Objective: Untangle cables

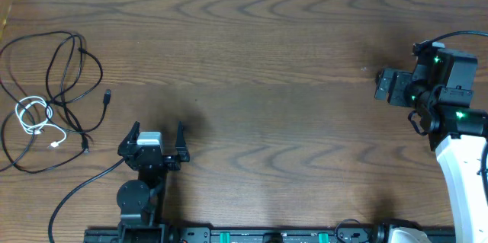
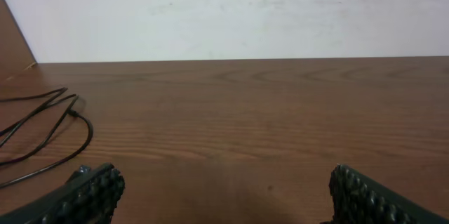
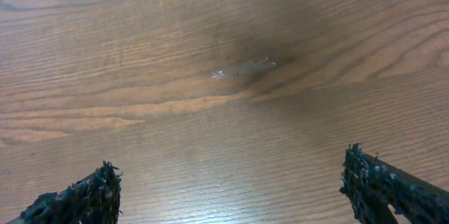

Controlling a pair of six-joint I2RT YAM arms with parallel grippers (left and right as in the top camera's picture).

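Two cords to deal with, both at the left edge of the overhead frame on the wooden table (image 1: 290, 60).

Left gripper (image 1: 158, 127) sits lower left of centre, just right of the tangle. Its jaws are spread wide with nothing between them, and its wrist view shows bare wood ahead. Right gripper (image 1: 385, 85) is at the far right edge, well apart from the cords. Its jaws are also spread and hold nothing, with only wood grain under it.

Black cord (image 1: 75, 37): long and thin, lying in several overlapping loops from upper left to mid left. Part of it shows at the left of the left wrist view. I judge it light and limp, so pulling one spot will likely drag the whole heap and could tighten the crossings.

White cord (image 1: 30, 113): short, in a small coil among the black loops. I can't tell if it runs over or under them. It probably weighs almost nothing and should lift out easily if it is free.

Black plug (image 1: 107, 94): a loose end to the right of the loops, near the left gripper. It looks thicker and stiffer than the cord, so it's my pick for the hold. A second end (image 1: 85, 148) lies lower.
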